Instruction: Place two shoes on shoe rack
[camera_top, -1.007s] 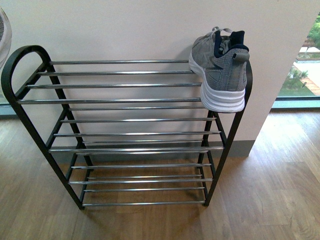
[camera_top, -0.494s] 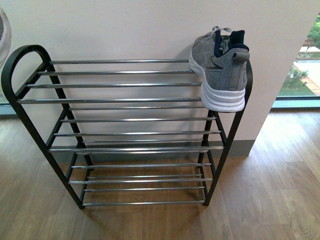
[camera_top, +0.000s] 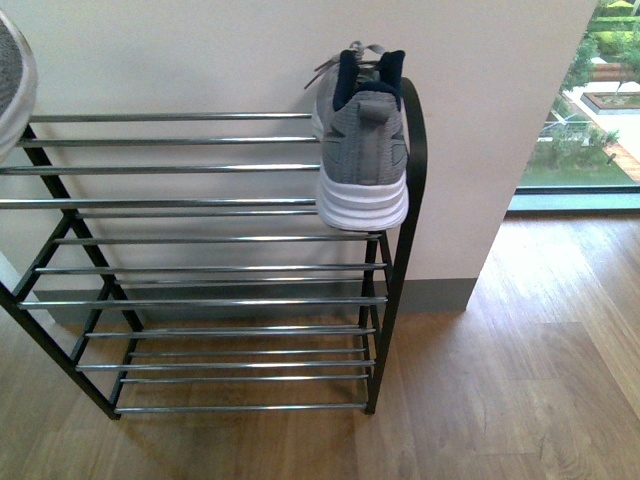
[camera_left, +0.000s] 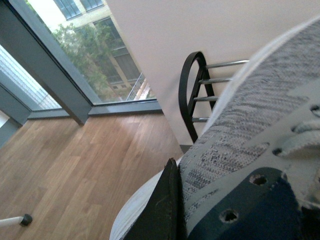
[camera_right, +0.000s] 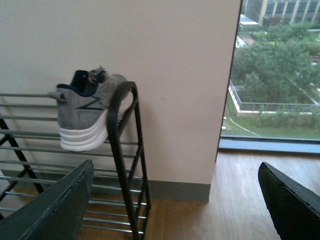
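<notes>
The shoe rack (camera_top: 200, 203), a black frame with chrome bars, stands against the wall. One grey shoe (camera_top: 362, 140) with a white sole rests on its top shelf at the right end, heel overhanging the front bar. It also shows in the right wrist view as the shoe (camera_right: 87, 112) on the rack (camera_right: 122, 140). A second grey shoe (camera_top: 10, 80) pokes in at the front view's upper left edge. Close up, this grey shoe (camera_left: 240, 125) is held by my left gripper (camera_left: 181, 200), shut on it, with one black finger (camera_left: 167, 210) against its side. My right gripper (camera_right: 172, 200) is open, holding nothing, to the right of the rack's end.
Wooden floor (camera_top: 520, 360) spreads to the right of the rack. The pale wall (camera_top: 470, 120) ends in a corner beside a floor-level window (camera_top: 580, 120). A white rod with a black tip (camera_left: 15, 220) lies on the floor near another window (camera_left: 75, 50).
The rack and the shoe on it sit further left in the front view, as if the view swung right. The held shoe shows more at the left edge.
</notes>
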